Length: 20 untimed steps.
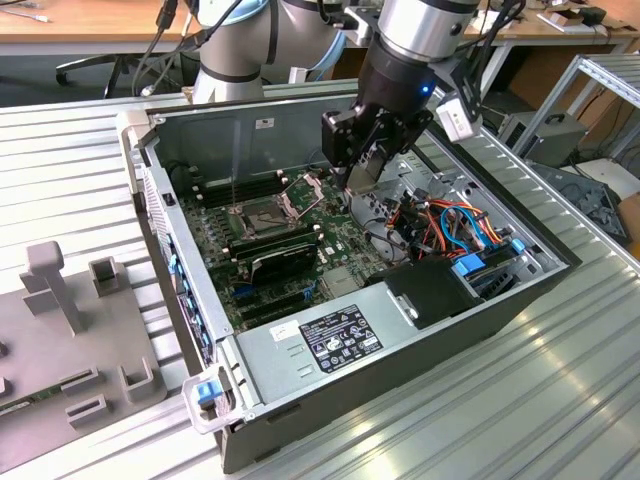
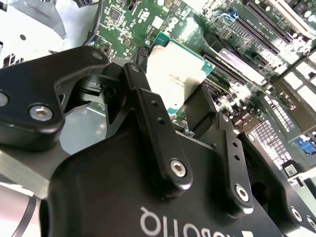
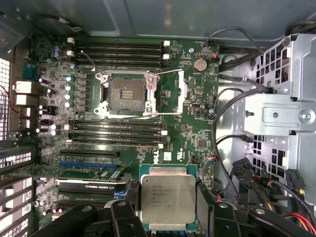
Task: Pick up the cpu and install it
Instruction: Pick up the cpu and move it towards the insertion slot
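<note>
Ribbed aluminium tabletop (image 1: pixel 560 400) carries an open computer case (image 1: pixel 230 140), lying on its side mid-frame in the exterior view. Inside it the cpu (image 3: pixel 167 198), metal top facing the first wrist view's camera, is pinched by its edges between the black fingers (image 3: pixel 123 217) of the gripper (image 1: pixel 372 170), which is clenched on it above the green motherboard (image 3: pixel 182 143). Well apart, the socket (image 3: pixel 127 91) sits bare with its frame swung open. The arm (image 1: pixel 420 30) comes down from the exterior view's upper centre, wrist near vertical.
</note>
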Motion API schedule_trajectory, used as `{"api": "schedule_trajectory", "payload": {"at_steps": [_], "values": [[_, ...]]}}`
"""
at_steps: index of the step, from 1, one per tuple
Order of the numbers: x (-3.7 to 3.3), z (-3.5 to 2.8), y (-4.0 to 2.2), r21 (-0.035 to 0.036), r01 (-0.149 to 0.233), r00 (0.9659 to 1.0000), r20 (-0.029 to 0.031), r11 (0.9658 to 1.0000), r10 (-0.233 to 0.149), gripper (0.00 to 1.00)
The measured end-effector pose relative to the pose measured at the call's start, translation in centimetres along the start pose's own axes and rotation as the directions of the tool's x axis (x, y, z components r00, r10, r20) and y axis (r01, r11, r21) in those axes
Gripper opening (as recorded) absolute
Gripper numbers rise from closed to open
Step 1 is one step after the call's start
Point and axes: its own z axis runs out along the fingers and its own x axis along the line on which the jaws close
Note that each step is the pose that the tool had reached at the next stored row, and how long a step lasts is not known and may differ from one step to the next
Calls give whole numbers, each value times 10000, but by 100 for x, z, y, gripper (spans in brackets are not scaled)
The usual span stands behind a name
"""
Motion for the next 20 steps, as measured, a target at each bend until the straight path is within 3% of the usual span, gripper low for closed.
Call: {"api": "schedule_trajectory", "payload": {"at_steps": [20], "values": [[8, 63, 1, 0, -1, 10000, 0, 10000, 1, 55]]}}
